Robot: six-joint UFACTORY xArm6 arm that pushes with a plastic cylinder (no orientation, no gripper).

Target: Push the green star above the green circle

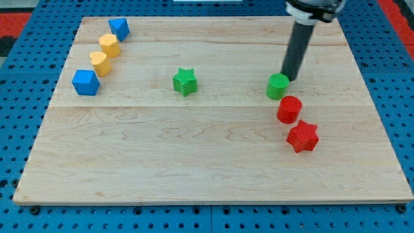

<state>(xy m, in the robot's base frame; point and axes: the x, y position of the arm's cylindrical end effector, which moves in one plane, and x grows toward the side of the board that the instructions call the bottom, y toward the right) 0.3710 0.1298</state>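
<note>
Tip (287, 78) touching green circle (278, 86), well apart from green star (185, 81).

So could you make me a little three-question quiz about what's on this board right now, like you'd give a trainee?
1. True or false: my tip is right beside the green star.
2. Which block lies nearest the green circle? A) red cylinder B) blue cube C) red star
3. Fill in: the two yellow blocks lie between two ____ blocks near the wooden board's top-left corner.

Key: 1 false, my tip is at the green circle's upper right edge, far right of the star. 2 A. 3 blue.
</note>
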